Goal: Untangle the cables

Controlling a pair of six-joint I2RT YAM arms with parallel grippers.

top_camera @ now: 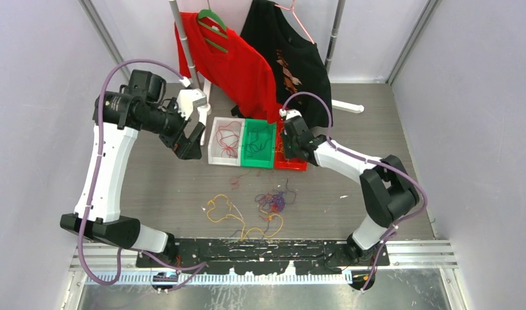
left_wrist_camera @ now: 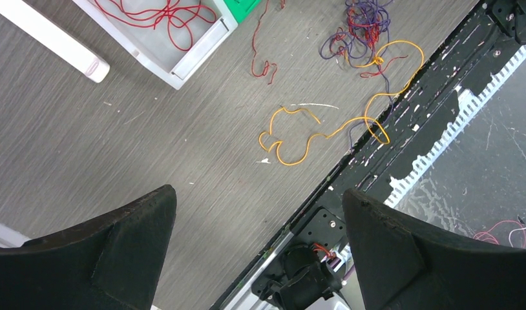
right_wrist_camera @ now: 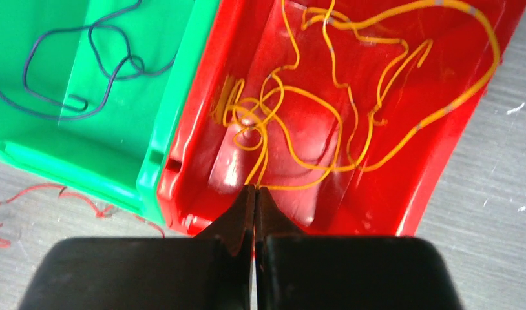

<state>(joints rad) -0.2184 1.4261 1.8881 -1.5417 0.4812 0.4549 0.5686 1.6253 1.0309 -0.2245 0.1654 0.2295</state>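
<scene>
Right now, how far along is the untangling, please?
Done: red strands in the white bin, blue strands in the green bin. In hand: right claw shut on a yellow strand in the red bin. Remaining on the table: a mixed tangle, an orange strand, a stray red strand; left claw open.

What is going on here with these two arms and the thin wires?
The right claw is shut on a yellow strand over the red bin, which holds other yellow ones. The left claw hangs open above the table, holding nothing. A mixed tangle of cables lies on the table, not yet sorted; it looks like sorting by colour.
</scene>
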